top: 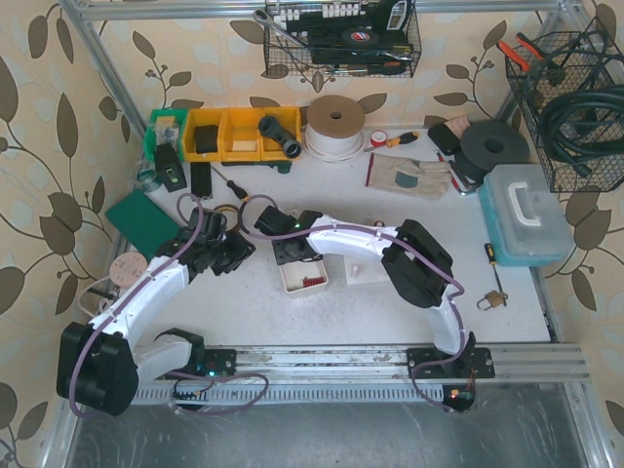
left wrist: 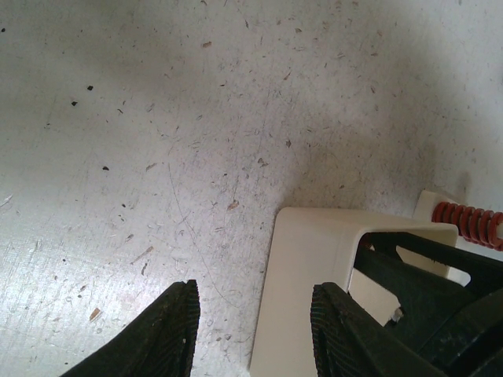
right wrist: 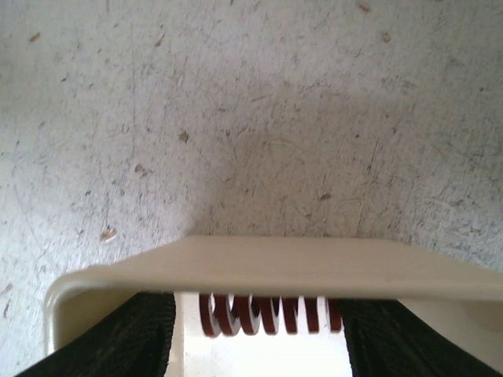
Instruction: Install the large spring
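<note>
The red large spring [right wrist: 267, 314] lies inside a cream open-topped fixture [right wrist: 275, 267], just behind its near wall. My right gripper [right wrist: 259, 342] is open and reaches down into the fixture. The spring lies lengthwise between its fingers, its right end at the right finger [right wrist: 393, 342], with a small gap at the left finger. In the top view the right gripper [top: 292, 252] hangs over the fixture [top: 290, 283]. My left gripper [left wrist: 251, 334] is open and empty, low over the table, to the left of the fixture. The spring [left wrist: 470, 222] also shows at the far right of the left wrist view.
A flat white plate [top: 366, 271] lies right of the fixture. Yellow bins [top: 239, 134], a tape roll [top: 334, 125], gloves [top: 409, 175] and a black disc [top: 495, 146] line the back. A blue-lidded case [top: 526, 214] stands at the right and a green pad [top: 142, 216] at the left.
</note>
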You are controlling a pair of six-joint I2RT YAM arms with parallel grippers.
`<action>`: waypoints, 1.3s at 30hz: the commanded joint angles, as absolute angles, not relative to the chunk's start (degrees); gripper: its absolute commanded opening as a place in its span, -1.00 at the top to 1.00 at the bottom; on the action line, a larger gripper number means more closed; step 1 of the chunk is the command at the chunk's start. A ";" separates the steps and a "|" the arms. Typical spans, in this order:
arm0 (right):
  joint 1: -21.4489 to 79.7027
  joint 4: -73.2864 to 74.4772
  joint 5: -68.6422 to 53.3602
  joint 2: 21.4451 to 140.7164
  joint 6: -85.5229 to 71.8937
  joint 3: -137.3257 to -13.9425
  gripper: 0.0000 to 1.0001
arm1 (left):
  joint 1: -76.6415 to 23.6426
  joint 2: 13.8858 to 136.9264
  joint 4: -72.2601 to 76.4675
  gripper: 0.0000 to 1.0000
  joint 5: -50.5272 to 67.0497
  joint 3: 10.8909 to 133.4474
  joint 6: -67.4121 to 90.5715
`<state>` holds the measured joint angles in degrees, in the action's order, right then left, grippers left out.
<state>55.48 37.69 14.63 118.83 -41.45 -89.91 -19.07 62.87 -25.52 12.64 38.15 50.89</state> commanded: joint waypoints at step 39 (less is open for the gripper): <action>57.59 45.86 16.25 124.52 -51.85 -92.76 -0.71 | -18.46 59.97 -26.61 0.11 14.34 37.87 49.82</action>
